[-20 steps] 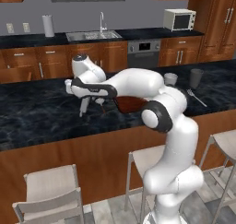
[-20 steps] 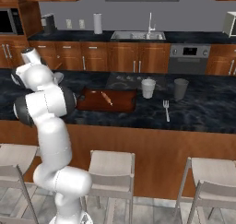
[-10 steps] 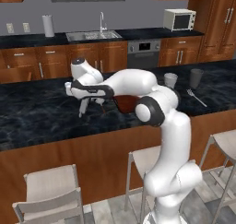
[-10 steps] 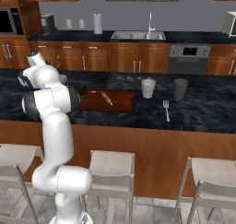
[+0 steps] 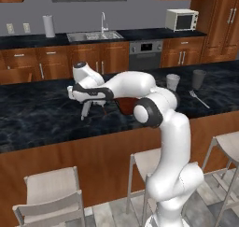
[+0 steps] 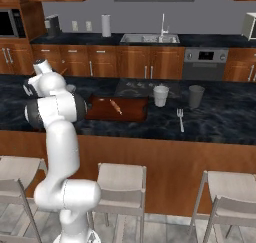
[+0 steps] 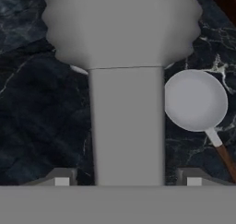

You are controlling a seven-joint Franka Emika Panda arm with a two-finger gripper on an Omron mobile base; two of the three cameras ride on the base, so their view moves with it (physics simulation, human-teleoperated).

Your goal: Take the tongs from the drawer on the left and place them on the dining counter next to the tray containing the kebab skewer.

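Now, tray (image 6: 131,113): holds one kebab skewer (image 6: 115,106) (on the counter (image 6: 220,124)).
Hand (image 5: 93,110): jaws wide apart, holding nothing.

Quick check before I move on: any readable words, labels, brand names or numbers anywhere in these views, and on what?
No readable text in any view.
Microwave: its front shows no readable label.
Oven: a small pale panel on the front, too blurred to read.
Wall outlets: plain, no markings visible.
Cups, tray and counter: no print.
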